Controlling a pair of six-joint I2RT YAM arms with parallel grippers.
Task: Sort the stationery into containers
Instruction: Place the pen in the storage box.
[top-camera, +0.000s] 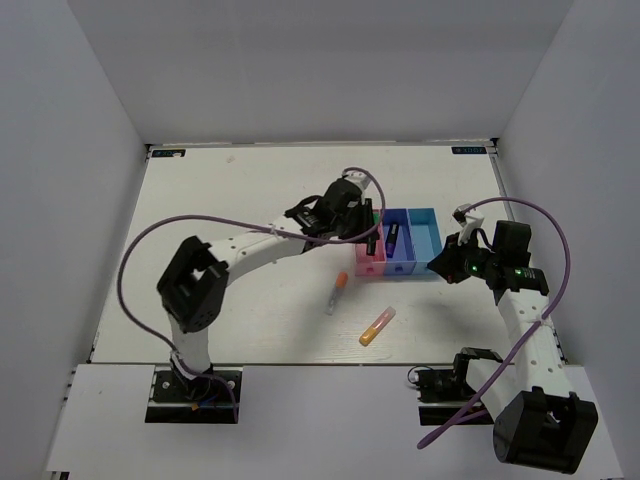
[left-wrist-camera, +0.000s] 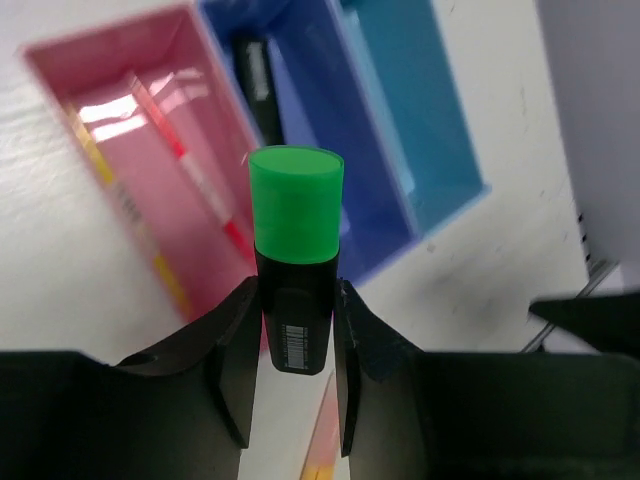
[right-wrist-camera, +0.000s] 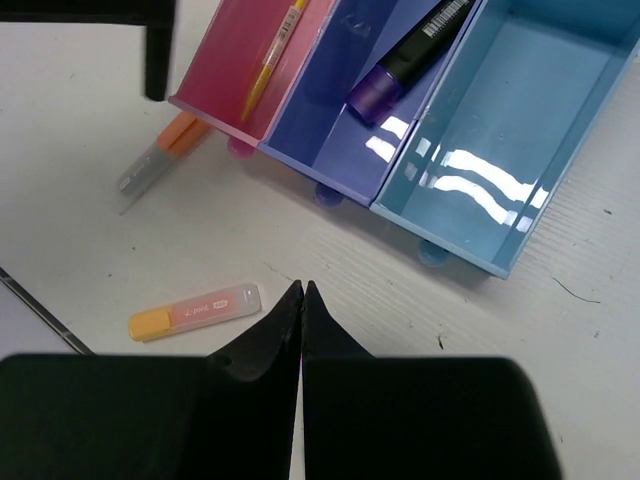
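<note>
The left fingers clamp a black marker with a green cap, cap pointing forward. It is held above the joined bins, and from the wrist the cap sits over the wall between the pink bin and the blue bin. The right fingers are pressed together with nothing between them, above the counter beside the light cyan bin. A grey-orange marker and an orange-pink highlighter lie loose on the counter. A purple-capped marker lies in the blue bin.
</note>
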